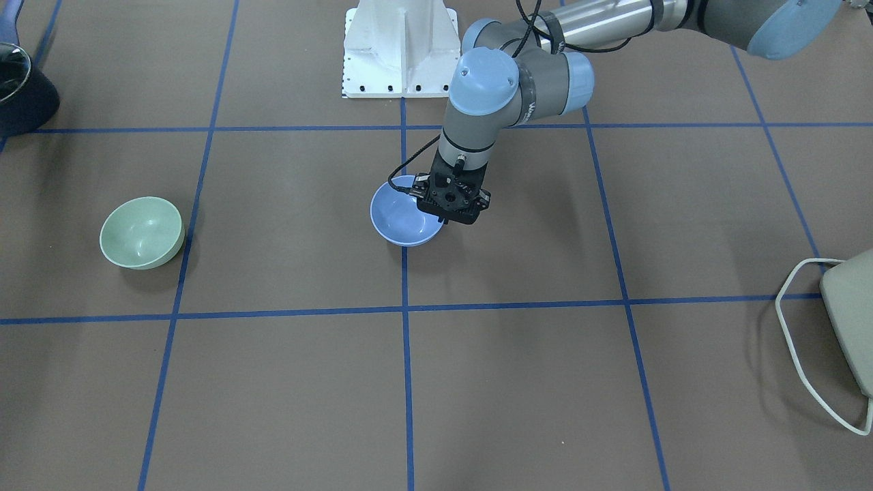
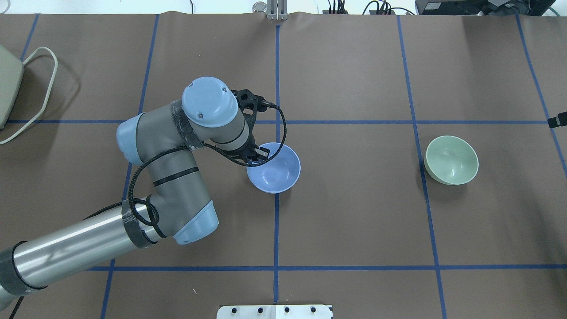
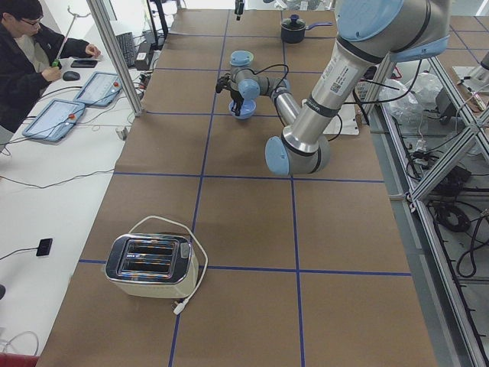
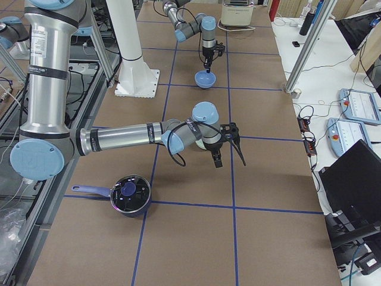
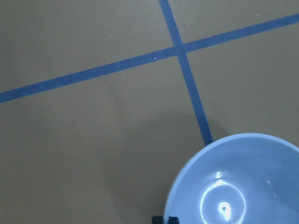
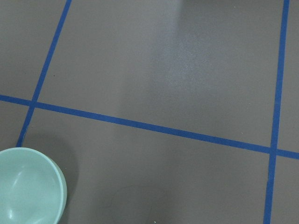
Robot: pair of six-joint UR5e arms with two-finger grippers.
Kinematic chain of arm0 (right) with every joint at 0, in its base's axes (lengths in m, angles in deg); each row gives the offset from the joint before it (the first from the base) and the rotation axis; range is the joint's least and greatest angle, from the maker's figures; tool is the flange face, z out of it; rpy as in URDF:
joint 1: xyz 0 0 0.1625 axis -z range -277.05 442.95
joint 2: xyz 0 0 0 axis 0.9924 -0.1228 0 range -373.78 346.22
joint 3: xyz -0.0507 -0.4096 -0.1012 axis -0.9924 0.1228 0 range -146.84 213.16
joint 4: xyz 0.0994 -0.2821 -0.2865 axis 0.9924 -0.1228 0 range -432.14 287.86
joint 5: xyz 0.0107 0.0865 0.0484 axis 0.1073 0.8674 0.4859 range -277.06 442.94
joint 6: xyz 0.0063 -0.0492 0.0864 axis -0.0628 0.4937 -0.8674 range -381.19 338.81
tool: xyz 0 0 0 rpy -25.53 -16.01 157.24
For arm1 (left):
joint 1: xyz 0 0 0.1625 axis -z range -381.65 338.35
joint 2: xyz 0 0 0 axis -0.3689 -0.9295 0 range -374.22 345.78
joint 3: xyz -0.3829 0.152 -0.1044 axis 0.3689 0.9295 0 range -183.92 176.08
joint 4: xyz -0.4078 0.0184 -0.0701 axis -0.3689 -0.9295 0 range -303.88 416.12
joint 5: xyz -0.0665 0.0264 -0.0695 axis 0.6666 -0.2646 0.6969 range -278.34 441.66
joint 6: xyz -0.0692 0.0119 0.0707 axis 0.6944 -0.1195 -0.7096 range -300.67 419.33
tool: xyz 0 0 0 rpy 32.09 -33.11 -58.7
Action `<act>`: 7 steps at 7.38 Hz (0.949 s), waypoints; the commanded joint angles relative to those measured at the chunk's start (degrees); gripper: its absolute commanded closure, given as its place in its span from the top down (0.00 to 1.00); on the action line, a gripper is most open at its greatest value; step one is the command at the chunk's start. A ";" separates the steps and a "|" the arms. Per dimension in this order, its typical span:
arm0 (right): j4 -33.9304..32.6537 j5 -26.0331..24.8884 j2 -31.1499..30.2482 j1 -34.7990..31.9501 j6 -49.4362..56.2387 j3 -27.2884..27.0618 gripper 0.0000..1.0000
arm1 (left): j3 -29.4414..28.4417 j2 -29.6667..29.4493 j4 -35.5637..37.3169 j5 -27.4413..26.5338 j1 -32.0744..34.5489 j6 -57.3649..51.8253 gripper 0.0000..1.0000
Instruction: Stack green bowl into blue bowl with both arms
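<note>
Left pincer [image 2: 256, 156] nips glossy round blue bowl [image 2: 277, 171] at rim; right pincer [image 4: 231, 159]: open, empty.

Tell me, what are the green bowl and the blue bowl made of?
The green bowl and the blue bowl both look like smooth, glossy plastic: plain even colour, thin rims, bright light spots inside. Glazed ceramic could look similar, though.

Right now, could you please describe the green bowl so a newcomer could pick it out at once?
On the brown table crossed by blue tape, look to the robot's right, away from the left arm at the centre. The green bowl sits alone, empty, pale mint where the same-sized blue bowl is periwinkle.
</note>
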 commanded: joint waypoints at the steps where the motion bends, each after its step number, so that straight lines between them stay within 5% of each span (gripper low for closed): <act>1: -0.07 -0.09 0.15 0.00 0.00 0.09 1.00 | -2.04 -0.35 -3.35 -0.66 -0.29 0.15 0.00; 2: -0.07 -0.09 0.33 0.00 0.00 0.09 1.00 | -2.49 -0.35 -4.16 -0.66 -0.29 0.16 0.00; 3: -0.07 -0.09 0.33 0.09 -0.09 0.09 1.00 | -2.75 -0.35 -4.26 -0.66 -0.29 -0.02 0.19; 4: -0.07 -0.09 0.41 0.09 -0.09 0.09 1.00 | -2.76 -0.26 -4.26 -0.75 -0.20 -0.19 0.67; 5: -0.07 -0.09 0.50 0.18 -0.09 0.18 1.00 | -2.15 0.00 -5.48 -2.84 -0.20 -0.28 0.98; 7: -0.16 0.09 0.68 0.53 -0.27 0.53 1.00 | 1.79 0.53 -3.31 -1.47 2.68 -0.55 0.99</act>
